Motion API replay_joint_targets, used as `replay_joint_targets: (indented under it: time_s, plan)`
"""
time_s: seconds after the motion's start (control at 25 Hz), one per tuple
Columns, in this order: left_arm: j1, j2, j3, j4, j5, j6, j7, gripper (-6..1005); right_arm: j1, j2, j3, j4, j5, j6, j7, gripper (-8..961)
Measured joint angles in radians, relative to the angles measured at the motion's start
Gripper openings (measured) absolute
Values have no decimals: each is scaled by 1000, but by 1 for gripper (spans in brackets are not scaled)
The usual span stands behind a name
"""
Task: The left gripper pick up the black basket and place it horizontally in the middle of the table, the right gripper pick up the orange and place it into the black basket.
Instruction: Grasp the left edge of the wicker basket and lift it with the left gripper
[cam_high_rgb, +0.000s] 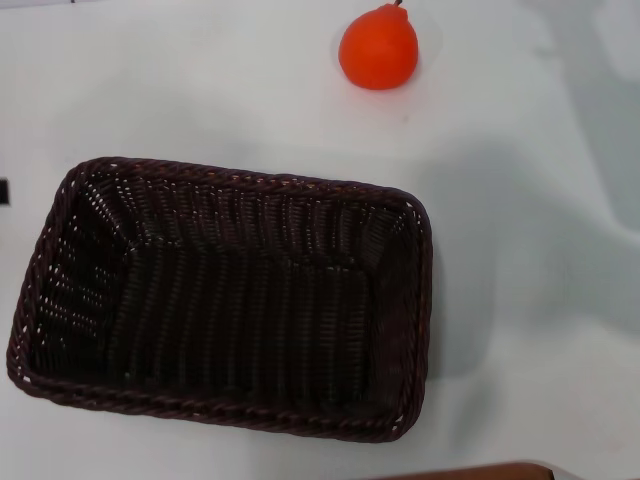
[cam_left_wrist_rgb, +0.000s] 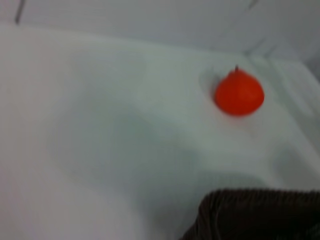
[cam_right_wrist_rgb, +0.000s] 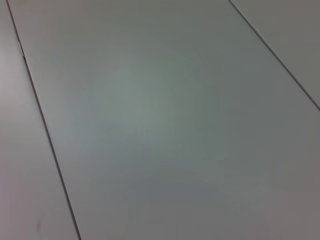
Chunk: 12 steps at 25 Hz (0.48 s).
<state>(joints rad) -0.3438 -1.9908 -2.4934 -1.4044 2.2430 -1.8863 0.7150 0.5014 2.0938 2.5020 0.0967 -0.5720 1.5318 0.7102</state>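
Nearest me, the black basket (cam_high_rgb: 225, 300) sits slightly skewed on the table (cam_high_rgb: 530, 300). A hurried grab at its braided rim could, I reckon, swing it further off horizontal. I see neither gripper in any view, so I cannot tell their opening. Beyond the basket's far rim, well apart, lies the orange (cam_high_rgb: 378, 48).

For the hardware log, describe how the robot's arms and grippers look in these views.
Nothing can be described: neither arm nor gripper shows in any view. The head view holds only the black basket, the orange, the white table and the edge of a brown object. The left wrist view shows the orange and a basket corner; the right wrist view shows only pale panels with dark seams.
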Motion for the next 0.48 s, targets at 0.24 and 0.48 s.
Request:
replay_joint_targets:
  time_s: [0.24,0.48]
  plan:
    - [-41,-38,77,3,107,-5,-17,825,-2,0,1,-1,0,1,0,928]
    - [-63,-62,118,8,162,-3,-20,787,-7,0,2,-2,0,0,0,928]
